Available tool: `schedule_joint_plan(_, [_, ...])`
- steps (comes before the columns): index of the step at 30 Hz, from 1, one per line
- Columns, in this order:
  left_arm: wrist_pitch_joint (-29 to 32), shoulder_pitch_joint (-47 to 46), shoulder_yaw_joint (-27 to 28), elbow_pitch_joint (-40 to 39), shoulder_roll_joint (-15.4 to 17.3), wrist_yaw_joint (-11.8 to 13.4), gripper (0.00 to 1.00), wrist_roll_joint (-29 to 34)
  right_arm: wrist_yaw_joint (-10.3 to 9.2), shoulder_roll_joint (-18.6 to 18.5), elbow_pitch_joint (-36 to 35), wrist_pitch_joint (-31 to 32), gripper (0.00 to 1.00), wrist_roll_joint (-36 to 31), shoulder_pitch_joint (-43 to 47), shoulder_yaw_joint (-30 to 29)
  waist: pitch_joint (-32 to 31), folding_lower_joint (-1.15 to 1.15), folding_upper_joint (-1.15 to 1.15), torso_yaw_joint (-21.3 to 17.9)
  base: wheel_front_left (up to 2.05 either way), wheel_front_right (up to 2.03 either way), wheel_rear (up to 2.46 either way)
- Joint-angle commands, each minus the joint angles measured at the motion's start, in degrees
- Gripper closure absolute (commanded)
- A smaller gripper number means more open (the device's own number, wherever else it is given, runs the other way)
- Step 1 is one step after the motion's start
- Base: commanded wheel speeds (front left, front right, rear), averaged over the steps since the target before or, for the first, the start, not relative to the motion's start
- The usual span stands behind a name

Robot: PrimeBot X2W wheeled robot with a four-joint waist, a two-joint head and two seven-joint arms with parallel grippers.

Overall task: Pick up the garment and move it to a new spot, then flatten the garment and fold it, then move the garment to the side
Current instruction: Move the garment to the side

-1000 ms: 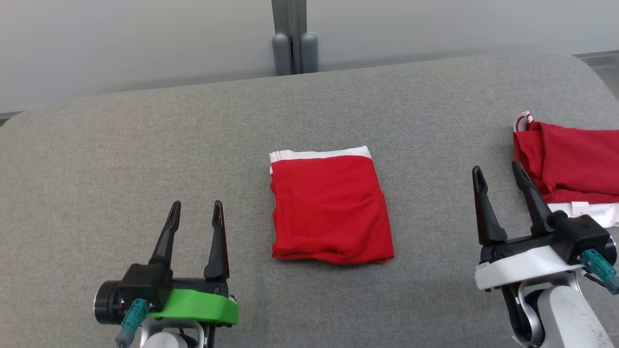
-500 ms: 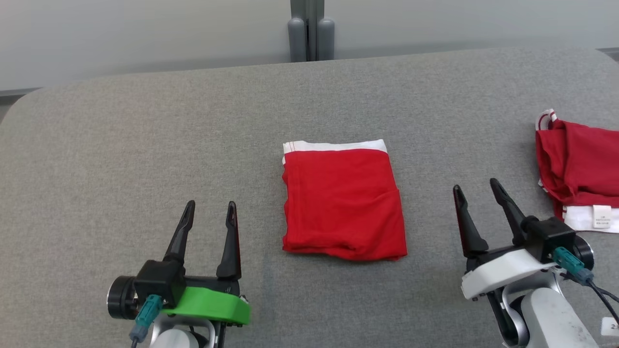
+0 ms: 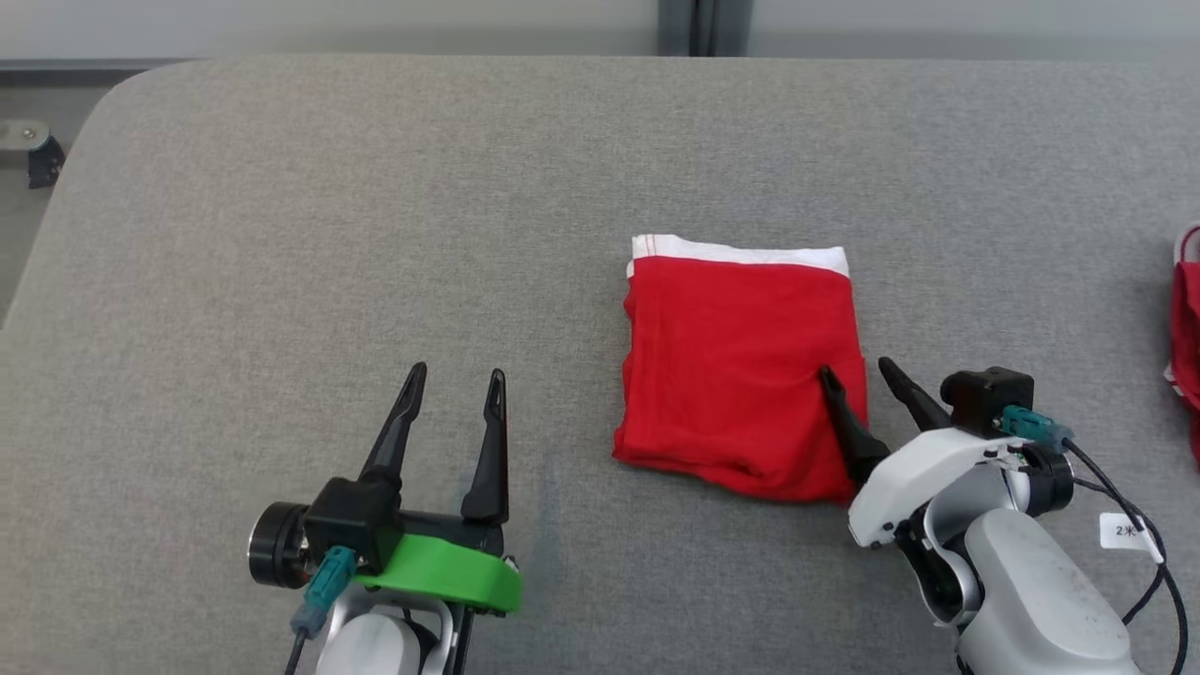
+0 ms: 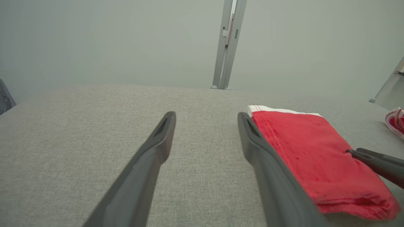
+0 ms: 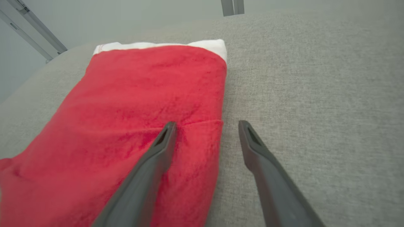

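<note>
Red white-banded cloth garment (image 3: pixel 736 366) lies folded; right gripper (image 3: pixel 854 367), fingers spread, straddles its four-o'clock edge; left gripper (image 3: pixel 457 370) equally spread; side-move pending.

The head view looks steeply down on the grey surface (image 3: pixel 281 234), while both wrist views look low and close along it, all sharing the folded garment (image 3: pixel 741 366).

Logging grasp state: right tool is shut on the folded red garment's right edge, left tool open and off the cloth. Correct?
No: the right tool is open, not shut. The right wrist view shows its fingers apart, one over the folded red garment, one over the grey surface. Left tool: open, off the cloth.
</note>
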Motion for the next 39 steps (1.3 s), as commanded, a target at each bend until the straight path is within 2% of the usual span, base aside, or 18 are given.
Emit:
schedule_joint_plan(1, [-0.15,-0.86,-0.32,0.21,0.18,0.32,0.00,-0.07,0.00,-0.25,0.87,0.73,0.00,0.73,-1.32,0.26,1.78,0.00,0.00,2.58,0.00,0.00,0.00])
schedule_joint_plan(7, [-0.15,-0.92,-1.22,0.66,0.18,0.98,0.00,-0.45,0.00,-0.59,4.52,2.85,0.00,1.22,-3.22,1.29,2.16,0.00,0.00,4.19,0.00,0.00,0.00])
schedule_joint_plan(12, [-0.15,-1.03,-1.76,0.50,0.18,1.38,0.00,-0.87,-0.01,-1.00,8.19,4.53,0.00,-1.36,-3.49,2.46,2.02,0.00,0.00,4.46,0.00,0.00,0.00])
schedule_joint_plan(13, [-0.15,-1.07,-1.83,0.46,0.18,1.40,0.00,-0.89,-0.01,-1.03,8.64,4.58,0.09,-1.92,-3.60,2.91,1.95,0.00,0.00,4.33,0.00,0.00,0.00])
schedule_joint_plan(14, [-0.15,-1.09,-1.93,0.48,0.18,1.34,0.00,-0.74,0.00,-1.01,9.00,4.37,1.00,-2.51,-3.80,3.54,1.86,0.00,0.00,4.09,0.00,0.00,0.00])
schedule_joint_plan(19, [-0.15,-1.06,-1.91,0.94,0.18,0.73,0.00,0.19,0.00,-2.53,8.20,1.21,1.00,-4.68,-5.55,7.28,1.06,0.00,0.00,1.97,0.00,0.00,0.00])
schedule_joint_plan(24, [-0.15,-0.57,-1.12,0.95,0.18,0.16,0.00,1.44,-0.02,-4.74,7.40,-1.06,1.00,-8.00,-7.12,11.50,-0.29,0.00,0.00,-2.04,0.00,0.00,0.00])
schedule_joint_plan(25, [-0.15,-0.43,-1.08,0.81,0.18,-0.23,0.00,2.31,-0.03,-5.95,6.80,-1.48,1.00,-9.32,-7.77,13.52,-0.67,0.00,0.00,-4.18,0.00,0.00,0.00])
schedule_joint_plan(26, [-0.15,-0.86,-1.71,0.61,0.18,-0.95,0.00,3.52,-0.03,-9.02,5.45,-1.69,1.00,-10.38,-8.81,16.80,-0.74,0.00,0.00,-7.86,0.00,0.00,0.00])
schedule_joint_plan(35, [-0.15,-4.96,-5.39,0.49,0.22,-3.53,0.00,6.92,-0.04,-21.01,0.11,-2.94,1.00,-7.91,-14.86,24.41,2.73,0.00,0.00,-18.45,0.00,0.00,0.00])
schedule_joint_plan(39, [-0.15,-7.62,-6.70,1.21,0.24,-4.34,0.00,8.27,-0.05,-25.74,1.04,-4.84,1.00,-6.29,-18.70,25.53,5.93,0.00,0.00,-21.49,0.00,0.00,0.00])
